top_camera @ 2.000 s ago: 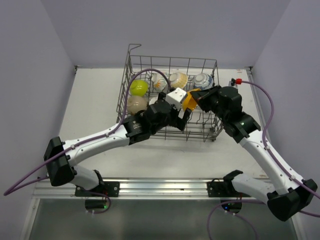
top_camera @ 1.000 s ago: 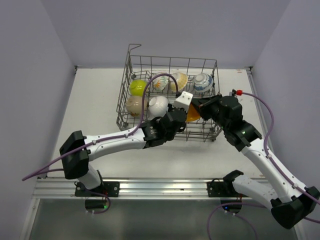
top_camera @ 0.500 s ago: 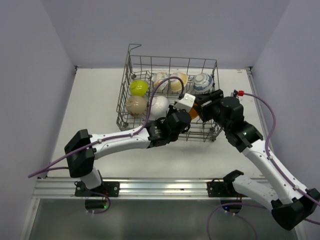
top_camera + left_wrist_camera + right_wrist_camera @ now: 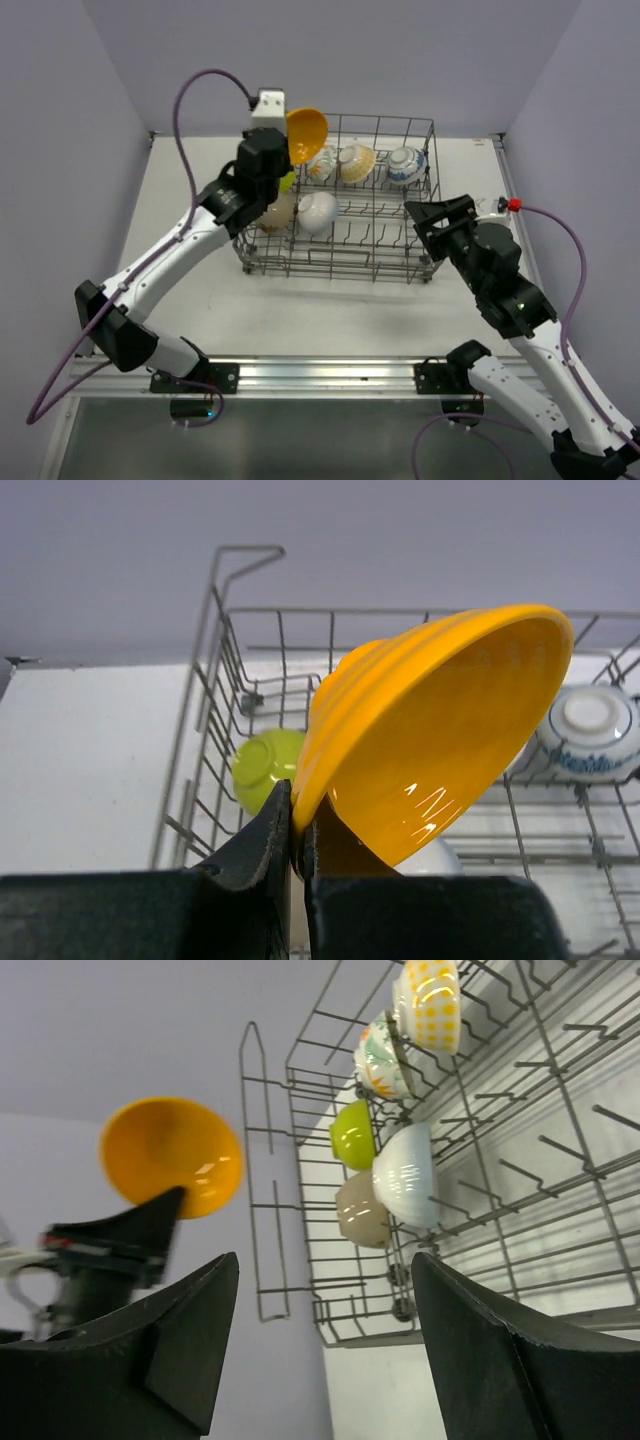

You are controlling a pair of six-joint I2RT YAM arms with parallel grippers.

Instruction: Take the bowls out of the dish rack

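The right hand (image 4: 320, 1270) hangs just off the near right corner of the dish rack (image 4: 340, 262), its two fingers spread wide with nothing between them. The dish rack stands on the worktop (image 4: 190, 190). In its near left part a beige bowl (image 4: 278, 212) and a plain white bowl (image 4: 318, 212) stand on edge between the tines, side by side. Behind the beige bowl sits the lime-yellow bowl (image 4: 265, 765). Along the far row, left to right, stand a floral bowl (image 4: 322, 163), a yellow-patterned bowl (image 4: 357, 162) and a blue-patterned bowl (image 4: 406, 163). Above the far left corner, beside the raised wire loop (image 4: 245, 555), the left hand (image 4: 300, 825) is closed tight on the rim of the orange-yellow bowl (image 4: 430, 730). That bowl is tilted on edge and clear of the rack.
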